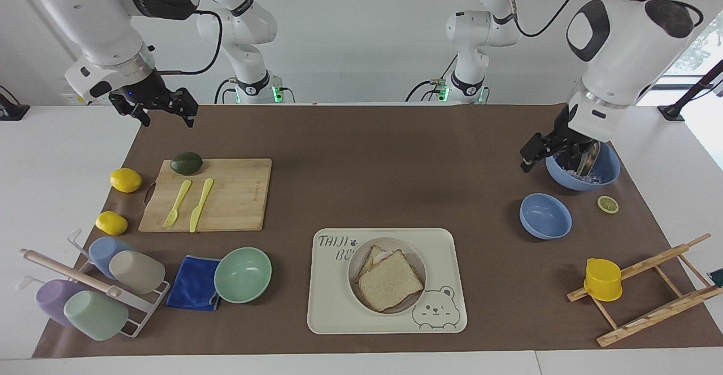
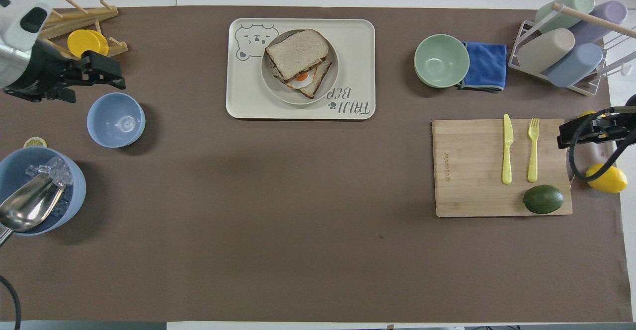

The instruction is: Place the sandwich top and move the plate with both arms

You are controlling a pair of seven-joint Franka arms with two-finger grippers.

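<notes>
The sandwich top [image 1: 390,282] [image 2: 297,49], a plain pale bread slice, lies skewed on the egg toast [image 2: 304,77] in the round plate [image 1: 395,244] [image 2: 332,82]. The plate sits on the cream bear tray [image 1: 339,307] [image 2: 357,37]. My left gripper [image 1: 531,157] [image 2: 112,69] is open and holds nothing; it hangs in the air over the mat by the blue bowls, well apart from the plate. My right gripper [image 1: 165,118] [image 2: 560,138] waits open above the cutting board's outer edge.
A small blue bowl [image 1: 545,216] and a large blue bowl with a scoop [image 1: 582,160] stand toward the left arm's end, with a wooden rack and yellow cup [image 1: 602,279]. A mint bowl [image 1: 243,274], blue cloth, cup rack, cutting board [image 1: 226,194] and lemons lie toward the right arm's end.
</notes>
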